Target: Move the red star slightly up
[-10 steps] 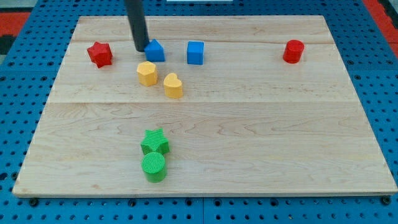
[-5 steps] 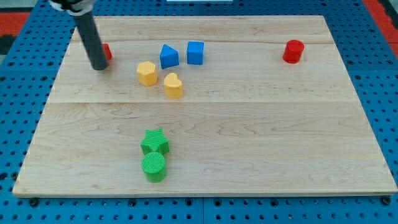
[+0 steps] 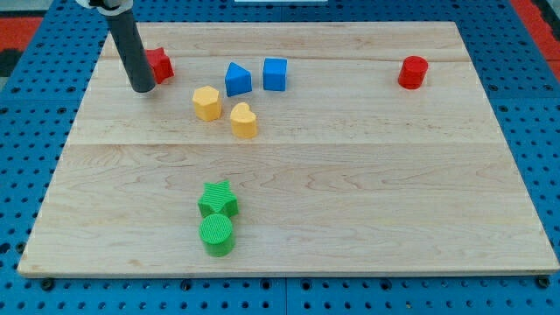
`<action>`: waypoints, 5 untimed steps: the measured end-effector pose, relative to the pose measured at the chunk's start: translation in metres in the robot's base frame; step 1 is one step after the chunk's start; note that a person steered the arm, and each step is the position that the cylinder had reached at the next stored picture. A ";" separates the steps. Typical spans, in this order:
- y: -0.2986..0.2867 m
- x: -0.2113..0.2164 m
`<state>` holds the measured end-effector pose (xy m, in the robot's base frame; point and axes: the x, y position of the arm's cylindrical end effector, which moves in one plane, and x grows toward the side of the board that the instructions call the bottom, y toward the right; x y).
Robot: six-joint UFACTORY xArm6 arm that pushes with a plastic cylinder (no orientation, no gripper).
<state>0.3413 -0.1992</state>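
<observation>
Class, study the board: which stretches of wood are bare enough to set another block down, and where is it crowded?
Bare: the stretch between the blue cube and red cylinder, and the board's right side beside the green star. Crowded: upper left, where my tip sits by the red star, near yellow blocks.

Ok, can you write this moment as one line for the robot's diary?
my tip: at red star's lower left | red star: partly hidden by rod, upper left of board | other blocks: untouched

The dark rod leans in from the view's top-left — my tip [image 3: 142, 88] resting on the surface.
</observation>
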 end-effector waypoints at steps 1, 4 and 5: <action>0.014 -0.028; 0.011 -0.034; 0.042 -0.002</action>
